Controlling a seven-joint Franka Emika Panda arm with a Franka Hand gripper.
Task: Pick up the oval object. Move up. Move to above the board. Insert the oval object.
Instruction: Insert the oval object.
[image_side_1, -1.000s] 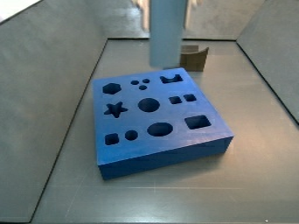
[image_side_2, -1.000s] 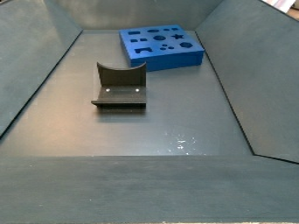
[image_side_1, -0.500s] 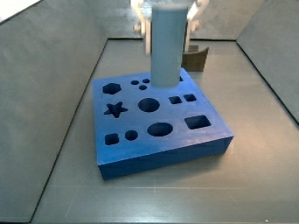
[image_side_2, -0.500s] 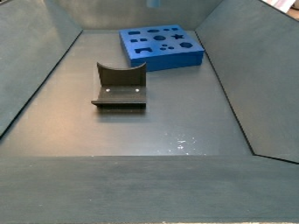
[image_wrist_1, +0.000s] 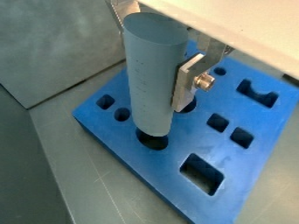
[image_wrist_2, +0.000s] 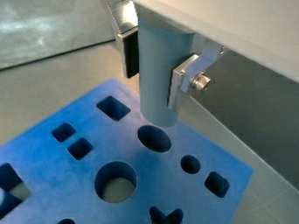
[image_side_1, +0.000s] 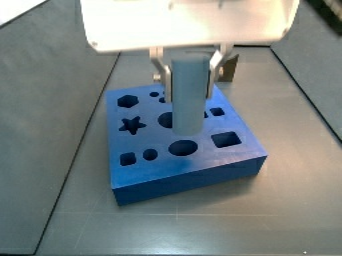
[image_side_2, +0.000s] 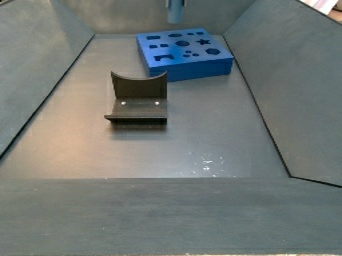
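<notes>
gripper (image_wrist_1: 158, 74): over the blue block near the table's far edge
fingers (image_wrist_1: 188, 80): flat silver plates — one round screw
body (image_side_1: 187, 22): pale, boxy

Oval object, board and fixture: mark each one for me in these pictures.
oval object (image_wrist_1: 156, 74): a wrist view, on the middle of its pale side wall.
board (image_side_1: 201, 171): a side view, on its blue front wall.
fixture (image_side_2: 136, 112): a side view, on its base plate.
gripper (image_wrist_1: 158, 74): a wrist view, clamped across the peg.

Grey floor (image_side_2: 201, 130) carries the board (image_side_2: 187, 52) near the far wall; the fixture (image_side_2: 136, 100) stands apart, nearer the middle; the gripper (image_side_1: 187, 60) hangs above the board.
</notes>
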